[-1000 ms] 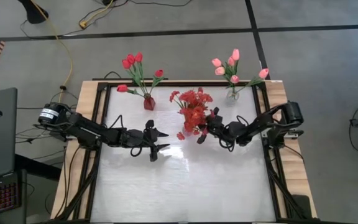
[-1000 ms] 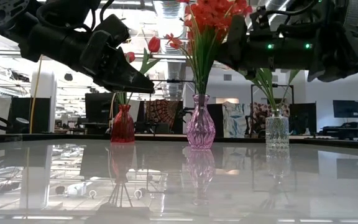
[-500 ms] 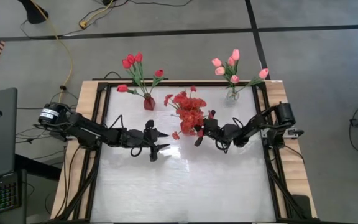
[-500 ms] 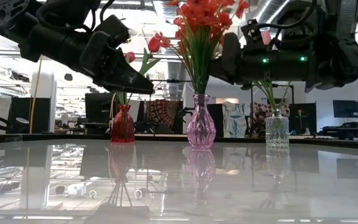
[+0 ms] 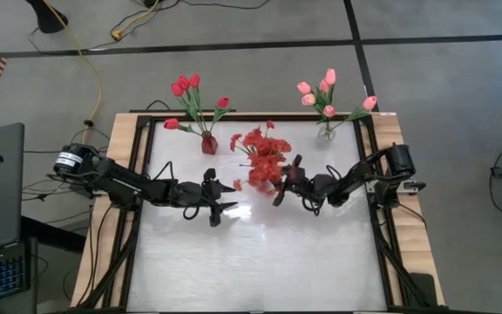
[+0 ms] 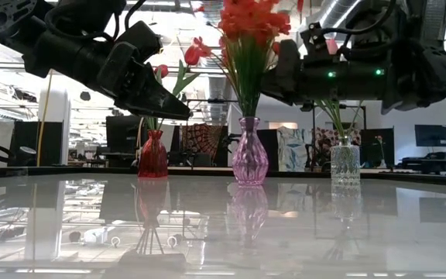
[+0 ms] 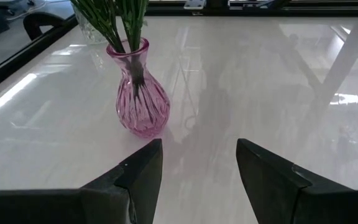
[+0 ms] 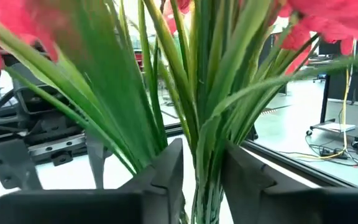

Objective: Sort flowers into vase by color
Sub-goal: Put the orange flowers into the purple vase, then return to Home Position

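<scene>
Right hand [image 5: 282,181] of mine straddles the red blossom bunch [image 5: 262,157], fingers parted around its stems, in the pink vase [image 6: 250,152] at desk centre. Left hand [image 5: 220,199] hangs open at nine o'clock of it. Glossy white desk [image 5: 260,262]; six o'clock half bare, office beyond.

The table [image 5: 260,262] in front of the pink vase [image 6: 250,152] lies bare. Behind it, a red vase [image 5: 209,144] and a clear vase [image 5: 325,133] flank the passage; both grippers hang beside its bunch [image 5: 264,157].
</scene>
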